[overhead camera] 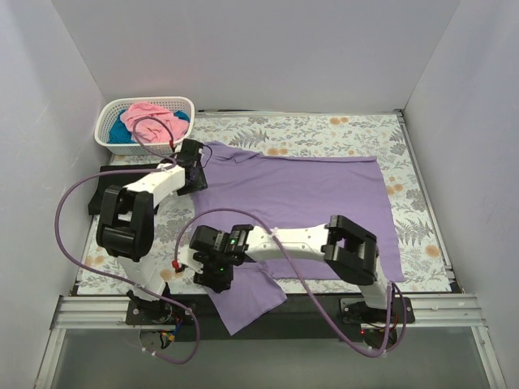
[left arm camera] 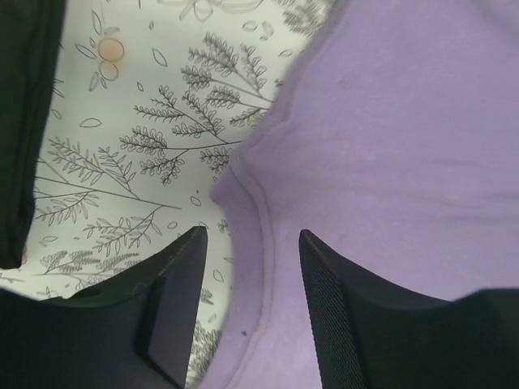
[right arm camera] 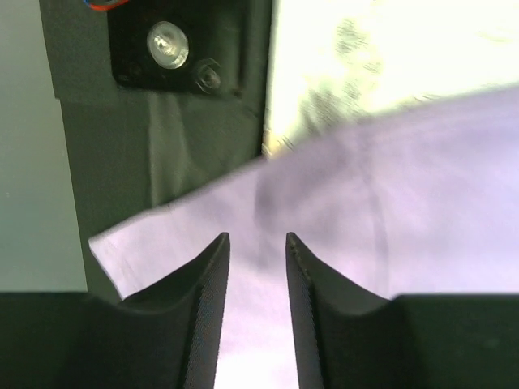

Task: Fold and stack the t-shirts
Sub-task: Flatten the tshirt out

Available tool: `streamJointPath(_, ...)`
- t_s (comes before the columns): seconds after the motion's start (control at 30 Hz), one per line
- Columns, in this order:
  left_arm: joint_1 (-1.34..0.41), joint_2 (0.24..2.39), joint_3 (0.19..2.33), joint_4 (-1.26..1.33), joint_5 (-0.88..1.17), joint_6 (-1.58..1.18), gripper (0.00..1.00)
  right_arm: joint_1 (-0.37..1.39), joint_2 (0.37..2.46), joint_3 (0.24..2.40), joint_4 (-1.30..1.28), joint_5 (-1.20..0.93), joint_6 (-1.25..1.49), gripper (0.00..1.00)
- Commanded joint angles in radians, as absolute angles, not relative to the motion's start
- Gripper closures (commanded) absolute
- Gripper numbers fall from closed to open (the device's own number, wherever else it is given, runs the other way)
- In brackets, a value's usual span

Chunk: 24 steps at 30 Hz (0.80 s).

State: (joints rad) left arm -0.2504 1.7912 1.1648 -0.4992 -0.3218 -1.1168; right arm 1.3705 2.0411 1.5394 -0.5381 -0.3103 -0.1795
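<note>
The lavender t-shirt [overhead camera: 300, 203] is lying flat on the floral cloth [overhead camera: 324, 134], and its long axis is running left to right across the table. Both grippers are standing at its left end.

The left gripper [overhead camera: 193, 168] is hovering over the far left corner. In its wrist view the fingers [left arm camera: 174, 300] are standing well apart, one over the cloth and one over the shirt. The stitched hem [left arm camera: 266, 235] is running between them, so the edge is lying directly under the opening. It is holding nothing.

The right gripper [overhead camera: 212, 270] is hovering at the near left corner, where a sleeve [overhead camera: 247, 301] is reaching past the near edge of the cloth. Its fingers [right arm camera: 207, 300] are showing only a narrow gap with lavender fabric below, and they seem to be gripping nothing.

I am judging that the right arm will be going on to the near right corner, while the left arm will be staying at the left end.

The fabric is looking thin, soft and matte, with gentle wrinkles. The pink t-shirt [overhead camera: 150, 117] and the teal t-shirt [overhead camera: 122, 134] are lying crumpled in the white lattice basket [overhead camera: 154, 100] at the far left.
</note>
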Motion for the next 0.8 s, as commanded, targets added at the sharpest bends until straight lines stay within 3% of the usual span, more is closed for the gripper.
streamJointPath(0.0, -0.247, 1.626, 1.223, -0.517, -0.284, -1.144, 0.51, 1.338, 1.859, 1.482, -0.545, -0.152, -0.129, 0.58)
streamJointPath(0.27, -0.328, 1.461, 1.099, -0.652, -0.203, -1.221, 0.48, 1.071, 1.542, 1.152, -0.6, 0.139, 0.17, 0.55)
streamJointPath(0.5, -0.406, 1.31, 0.841, -0.597, -0.14, -1.328, 0.45, 0.637, 1.237, 0.85, -0.644, 0.264, 0.472, 0.53)
streamJointPath(0.6, -0.407, 1.273, 0.778, -0.54, -0.155, -1.321, 0.44, 0.348, 1.155, 0.744, -0.632, 0.216, 0.514, 0.53)
streamJointPath(0.77, -0.407, 1.22, 0.738, -0.47, -0.146, -1.31, 0.44, 0.151, 1.082, 0.654, -0.601, 0.284, 0.54, 0.53)
